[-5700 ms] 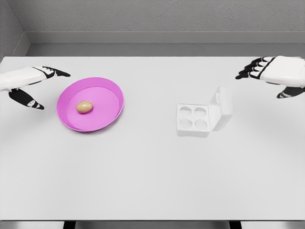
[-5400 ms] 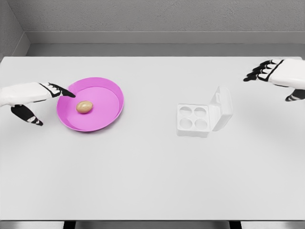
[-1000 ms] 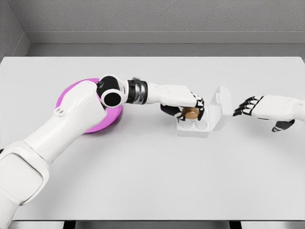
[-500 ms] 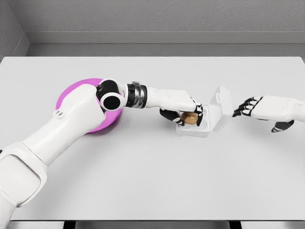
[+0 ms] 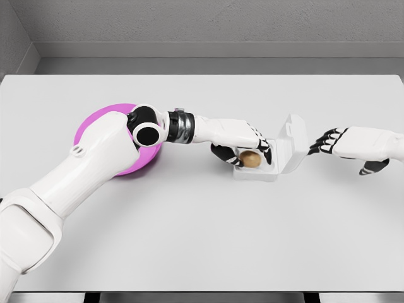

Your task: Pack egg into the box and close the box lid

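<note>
Your left arm reaches across the table (image 5: pixel 202 240) from the lower left, elbow over the pink plate (image 5: pixel 95 126), forearm nearly level and pointing right. The left hand (image 5: pixel 243 150) sits over the white box (image 5: pixel 255 165), fingers curled down around the egg (image 5: pixel 250 158). The egg sits low at the front cells of the tray, with the dark thumb at its left side and the fingertips just off its right; you can't tell whether it already rests in a cell. The box lid (image 5: pixel 294 144) stands open, tilted up on the tray's right edge. Your right arm comes in from the right edge, forearm level. The right hand (image 5: pixel 328 142) hangs just beside the lid's outer face, fingers loosely bent and holding nothing, thumb dropped below.
</note>
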Tool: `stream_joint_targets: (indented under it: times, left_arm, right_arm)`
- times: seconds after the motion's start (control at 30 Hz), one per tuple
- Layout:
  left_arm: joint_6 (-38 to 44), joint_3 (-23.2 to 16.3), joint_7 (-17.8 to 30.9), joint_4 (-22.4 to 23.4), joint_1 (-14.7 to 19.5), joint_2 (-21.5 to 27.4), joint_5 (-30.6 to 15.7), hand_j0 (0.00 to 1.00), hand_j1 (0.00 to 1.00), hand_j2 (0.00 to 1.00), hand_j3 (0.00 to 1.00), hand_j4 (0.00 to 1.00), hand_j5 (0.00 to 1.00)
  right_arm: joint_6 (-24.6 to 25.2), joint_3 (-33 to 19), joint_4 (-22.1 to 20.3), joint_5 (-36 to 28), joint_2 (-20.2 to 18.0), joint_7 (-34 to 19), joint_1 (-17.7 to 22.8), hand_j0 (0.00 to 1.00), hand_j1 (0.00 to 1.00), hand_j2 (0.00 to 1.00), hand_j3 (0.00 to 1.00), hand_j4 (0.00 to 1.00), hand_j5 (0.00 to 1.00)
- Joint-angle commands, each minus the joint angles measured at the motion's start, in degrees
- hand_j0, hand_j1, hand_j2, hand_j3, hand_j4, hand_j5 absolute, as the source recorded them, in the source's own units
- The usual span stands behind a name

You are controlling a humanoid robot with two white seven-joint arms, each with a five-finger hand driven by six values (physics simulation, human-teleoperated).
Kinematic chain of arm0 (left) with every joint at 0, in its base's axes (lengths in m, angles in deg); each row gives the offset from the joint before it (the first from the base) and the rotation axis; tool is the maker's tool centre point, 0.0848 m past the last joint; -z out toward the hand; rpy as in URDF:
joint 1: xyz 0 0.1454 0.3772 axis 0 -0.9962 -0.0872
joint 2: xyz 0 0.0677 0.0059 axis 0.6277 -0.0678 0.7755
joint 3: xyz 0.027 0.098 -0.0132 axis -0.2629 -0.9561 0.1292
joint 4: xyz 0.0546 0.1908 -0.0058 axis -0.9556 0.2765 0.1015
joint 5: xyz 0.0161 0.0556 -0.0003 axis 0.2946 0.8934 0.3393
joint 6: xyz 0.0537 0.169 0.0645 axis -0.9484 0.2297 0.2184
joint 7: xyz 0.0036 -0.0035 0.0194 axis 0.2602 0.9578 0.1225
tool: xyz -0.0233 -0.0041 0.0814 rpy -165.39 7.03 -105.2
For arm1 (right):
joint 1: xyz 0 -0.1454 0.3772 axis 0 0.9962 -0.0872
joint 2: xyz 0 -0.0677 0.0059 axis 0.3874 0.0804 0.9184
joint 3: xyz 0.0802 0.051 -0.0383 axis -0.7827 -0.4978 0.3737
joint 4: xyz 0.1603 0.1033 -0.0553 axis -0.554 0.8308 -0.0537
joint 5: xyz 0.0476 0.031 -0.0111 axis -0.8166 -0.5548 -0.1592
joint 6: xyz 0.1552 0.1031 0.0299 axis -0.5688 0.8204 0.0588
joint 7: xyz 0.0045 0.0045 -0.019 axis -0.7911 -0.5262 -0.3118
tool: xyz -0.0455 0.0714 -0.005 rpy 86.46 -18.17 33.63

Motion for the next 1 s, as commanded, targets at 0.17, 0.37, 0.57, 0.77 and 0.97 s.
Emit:
stream_joint_targets:
  times: [0.17,0.37,0.57,0.77,0.97]
  left_arm:
    - [0.1,0.1,-0.1,-0.1,0.0,0.1,-1.2,0.86,0.86,0.86,0.86,0.86,0.86]
    - [0.1,0.1,-0.1,-0.3,0.2,1.4,-3.5,0.97,0.97,0.97,0.97,0.97,0.97]
    - [0.1,0.1,-0.1,-9.1,0.4,10.7,-10.3,1.00,1.00,1.00,1.00,1.00,1.00]
    - [0.1,2.1,0.0,-12.6,0.5,20.3,-11.8,1.00,1.00,1.00,1.00,1.00,1.00]
    - [0.1,3.9,0.0,-12.6,0.4,22.3,-11.9,1.00,1.00,1.00,1.00,1.00,1.00]
  right_arm:
    - [0.1,-0.1,0.0,-0.2,-0.1,0.0,0.0,1.00,1.00,1.00,1.00,1.00,1.00]
    - [0.1,0.0,-1.2,-0.3,-0.1,0.0,0.1,1.00,1.00,1.00,1.00,1.00,1.00]
    - [0.1,-0.1,-1.6,-0.3,-0.1,0.0,0.0,1.00,1.00,1.00,1.00,1.00,1.00]
    - [0.1,-0.1,-1.9,-0.3,-0.1,0.0,-0.2,1.00,1.00,1.00,1.00,1.00,1.00]
    - [0.1,-0.1,-4.5,-0.3,0.0,0.0,-0.2,1.00,1.00,1.00,1.00,1.00,1.00]
